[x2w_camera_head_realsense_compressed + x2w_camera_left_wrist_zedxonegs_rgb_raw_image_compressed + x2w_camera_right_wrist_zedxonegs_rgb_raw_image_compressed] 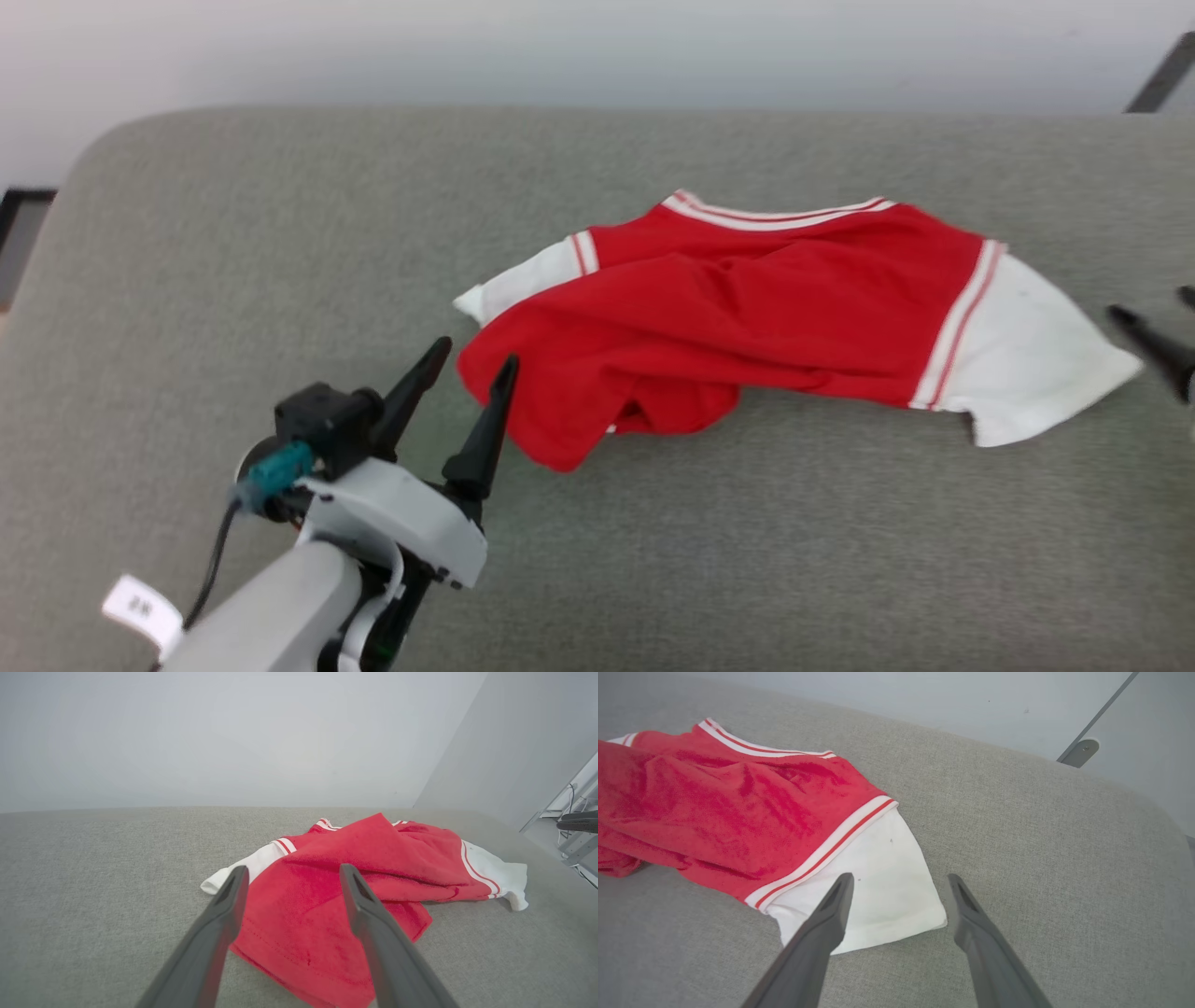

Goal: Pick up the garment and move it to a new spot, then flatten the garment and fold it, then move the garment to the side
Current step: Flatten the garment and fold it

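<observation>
Red jersey shirt with white sleeves, bunched on grey fabric-covered counter
The left gripper and right gripper are released, empty, at its ends; if two layers are pinched at the doubled-over hem, creases could be locked in.

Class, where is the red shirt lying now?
In the head view the shirt lies on the grey fabric surface, right of centre, with the left gripper at its left end and the right gripper just off its right end.
</observation>
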Available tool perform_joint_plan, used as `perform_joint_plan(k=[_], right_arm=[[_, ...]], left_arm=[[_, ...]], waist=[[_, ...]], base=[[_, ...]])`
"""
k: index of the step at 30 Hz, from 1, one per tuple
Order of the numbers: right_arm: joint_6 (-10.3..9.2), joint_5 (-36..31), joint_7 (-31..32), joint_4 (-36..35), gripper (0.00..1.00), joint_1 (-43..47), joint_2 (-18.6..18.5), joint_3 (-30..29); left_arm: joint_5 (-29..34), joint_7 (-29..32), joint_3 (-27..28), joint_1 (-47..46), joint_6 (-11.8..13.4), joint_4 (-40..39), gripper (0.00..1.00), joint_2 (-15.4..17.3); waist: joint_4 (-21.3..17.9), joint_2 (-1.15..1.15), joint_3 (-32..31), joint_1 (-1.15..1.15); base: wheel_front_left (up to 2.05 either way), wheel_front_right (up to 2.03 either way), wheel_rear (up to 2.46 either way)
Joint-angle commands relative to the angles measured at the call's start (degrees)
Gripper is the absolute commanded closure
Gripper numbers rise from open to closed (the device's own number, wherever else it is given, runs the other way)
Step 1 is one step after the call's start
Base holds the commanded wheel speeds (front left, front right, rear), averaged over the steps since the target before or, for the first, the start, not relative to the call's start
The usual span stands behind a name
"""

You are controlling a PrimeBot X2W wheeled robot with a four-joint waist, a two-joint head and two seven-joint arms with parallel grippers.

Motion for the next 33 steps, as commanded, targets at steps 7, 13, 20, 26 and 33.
perform_joint_plan(k=[7, 13, 20, 26, 33], right_arm=[[-0.05, 2.72, 3.51, 10.14, 0.0, -10.19, -5.82, 8.33], [-0.05, 2.86, 3.81, 15.35, 0.0, -15.4, -6.13, 13.72], [0.0, 7.41, 6.85, 17.46, 0.58, -17.69, -5.35, 22.14], [-0.04, 9.66, 5.41, 17.62, 1.0, -20.5, -6.59, 26.17], [-0.05, 12.12, 3.76, 15.75, 1.0, -25.24, -5.96, 30.08]], left_arm=[[6.65, 0.01, 6.25, 4.84, -0.09, -5.33, 0.0, -1.22], [8.65, 0.01, 8.33, 5.35, -0.94, -6.17, 0.0, -1.98], [9.75, 0.27, 10.15, 3.82, -2.05, -7.08, 0.0, -0.11], [11.23, 6.91, 9.24, -4.97, -6.75, -7.64, 0.0, 4.32], [3.2, 23.44, 6.54, -23.14, -17.3, 1.63, 0.0, 3.02]], waist=[[5.58, 0.0, 7.66, 0.0], [6.31, 0.0, 10.05, 0.0], [5.4, 0.0, 11.15, 0.0], [4.08, 0.0, 12.1, 0.0], [1.83, 0.0, 15.45, 0.0]], base=[[0.0, 0.0, 0.0], [0.0, 0.0, 0.0], [0.0, 0.0, 0.0], [0.0, 0.0, 0.0], [0.0, 0.0, 0.0]])
